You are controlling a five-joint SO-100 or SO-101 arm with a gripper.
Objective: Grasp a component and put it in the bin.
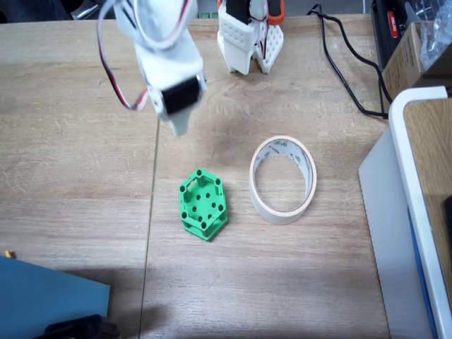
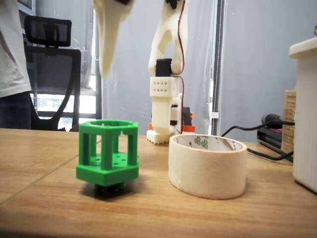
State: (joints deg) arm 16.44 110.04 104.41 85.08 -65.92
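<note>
The green hexagonal component (image 1: 203, 204) stands upright on the wooden table (image 1: 70, 141), its holed face turned up toward the camera that looks down on it; from the low side-on fixed view the same component (image 2: 107, 153) shows open frame sides between a top ring and a wider holed base. Just beside it, to its right in both fixed views and not touching it, lies the cream masking tape roll (image 1: 283, 179) that serves as the bin, flat on the table with its wide centre open upward and empty (image 2: 208, 166). The white gripper (image 1: 178, 126) hangs in the air above and behind the component, well clear of it, holding nothing; in the low fixed view its pale finger (image 2: 109, 37) tapers to a point above the part, and whether the jaws are parted or closed cannot be told from either picture. Farther back, the arm's white base (image 1: 248, 39) sits on the table (image 2: 166, 116). A black cable (image 1: 346, 78) runs across the table behind the tape, and a large white-edged box (image 1: 417, 205) stands at the right.
</note>
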